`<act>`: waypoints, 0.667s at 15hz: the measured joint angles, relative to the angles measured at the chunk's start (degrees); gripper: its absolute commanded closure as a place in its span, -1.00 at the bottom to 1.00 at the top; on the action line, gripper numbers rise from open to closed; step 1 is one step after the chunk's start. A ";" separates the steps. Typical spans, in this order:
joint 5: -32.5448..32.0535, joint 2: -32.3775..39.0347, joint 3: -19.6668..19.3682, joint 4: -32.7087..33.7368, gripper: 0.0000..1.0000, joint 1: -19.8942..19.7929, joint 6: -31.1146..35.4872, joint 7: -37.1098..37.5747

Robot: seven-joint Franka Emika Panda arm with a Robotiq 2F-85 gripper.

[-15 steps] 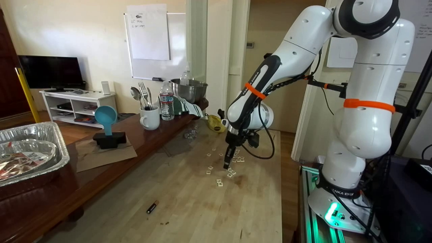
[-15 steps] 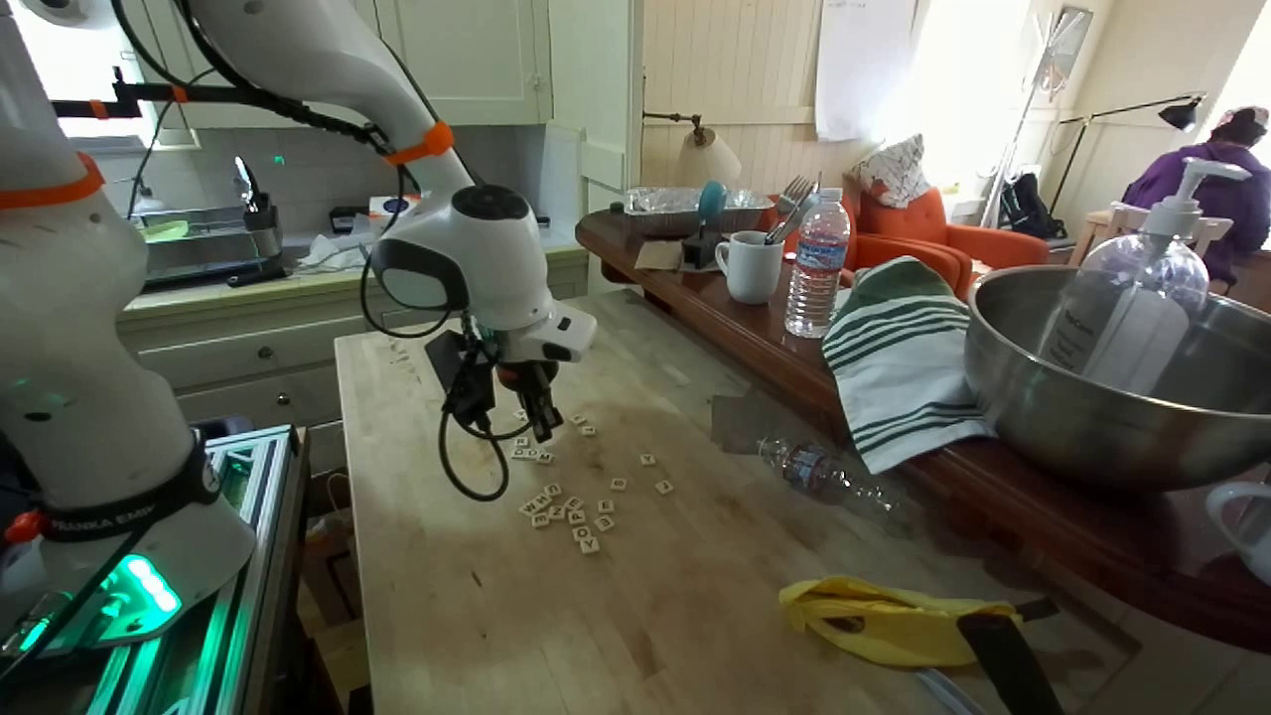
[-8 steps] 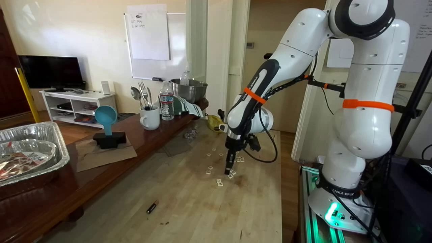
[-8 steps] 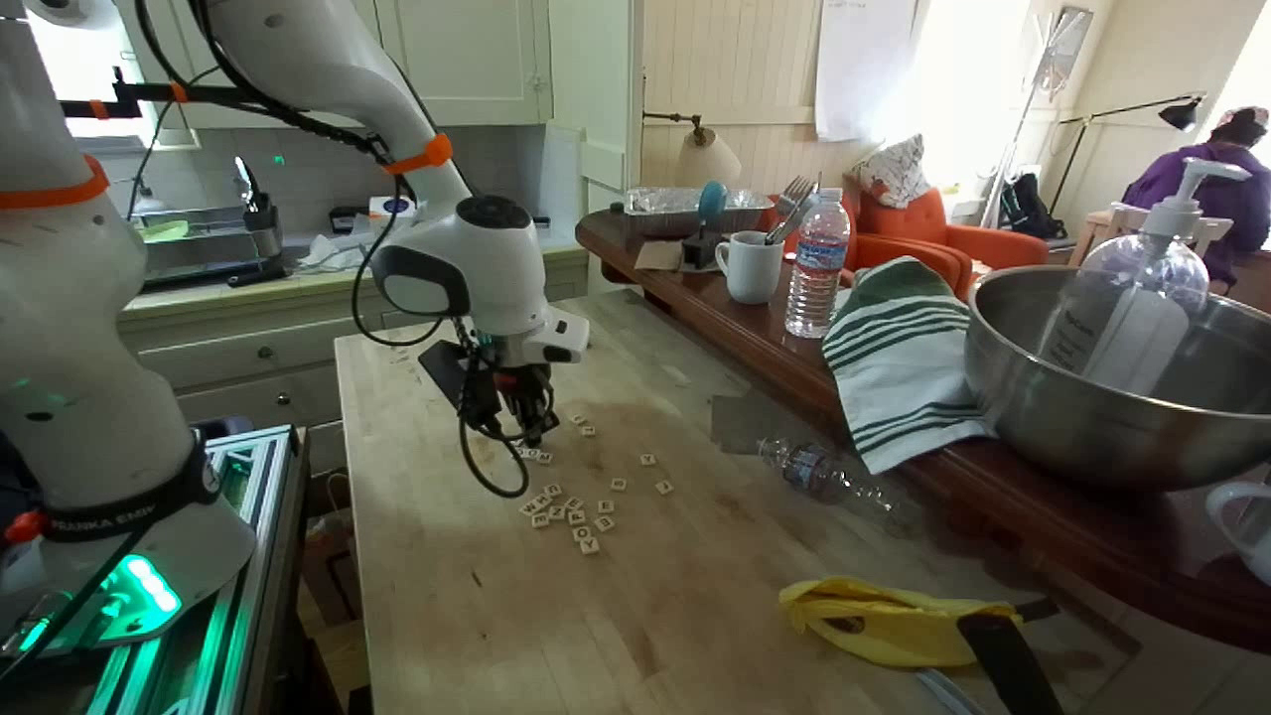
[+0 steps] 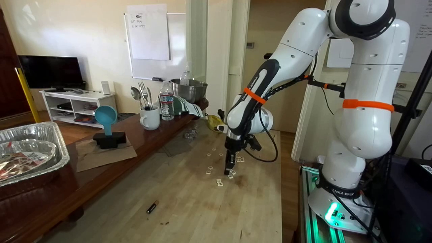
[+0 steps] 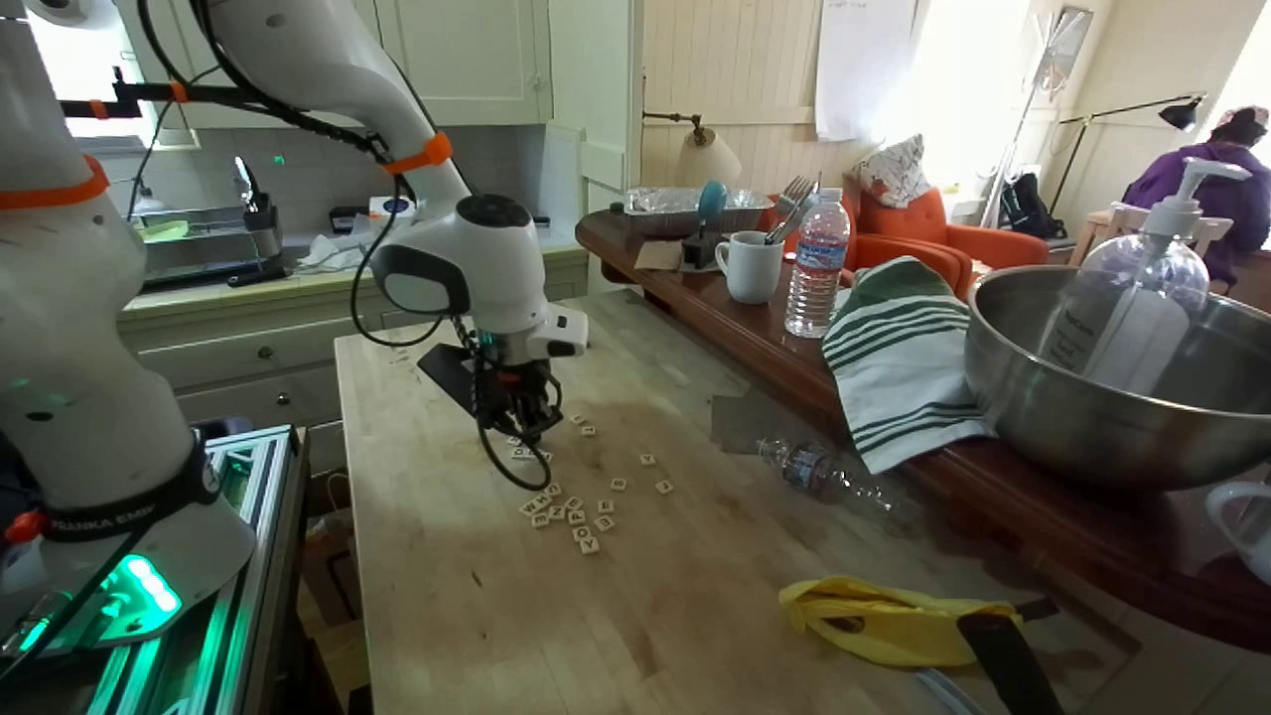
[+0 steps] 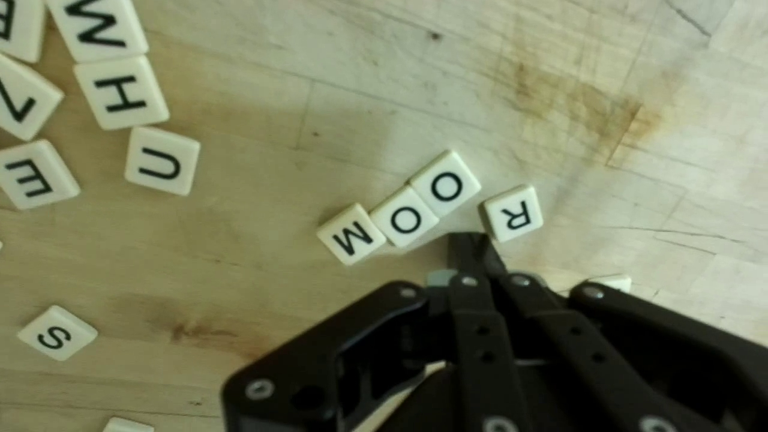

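Hand (image 7: 475, 239): narrow, its 2 fingertips close together in the wrist view and angled down toward the desk (image 5: 251, 206); whether they touch it I cannot tell.
R tile (image 7: 515, 214): face up on the desk, just beside the fingertips (contact with a finger is too close to call).
O tiles (image 7: 445, 183): 2 of them, edge to edge, near the hand; the R tile sits just beside the end of their row.
M tile (image 7: 351, 234): at the other end of that row, touching or nearly touching an O.
H tile (image 7: 122, 93) and U tile (image 7: 162, 161): farther from the hand, just beside each other among more letter tiles (image 7: 90, 27).
S tile (image 7: 57, 333): off by itself, well apart from the M tile.
Battery (image 5: 152, 207): lying on the desk in an exterior view, well apart from the tiles.
Mug (image 6: 752, 268): upright on the dark counter (image 5: 64, 192) in both exterior views, with cutlery (image 5: 135, 93) standing in it.
Water bottle (image 6: 819, 268): upright, just beside the mug.
Steel bowl (image 6: 1072, 437): holding a pump bottle (image 6: 1122, 318).
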 measured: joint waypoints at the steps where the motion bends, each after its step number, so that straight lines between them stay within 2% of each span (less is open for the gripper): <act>1: 0.02 0.00 0.27 0.09 1.00 0.07 0.00 -0.83; 10: -1.23 0.06 1.28 0.20 1.00 0.48 0.00 -6.03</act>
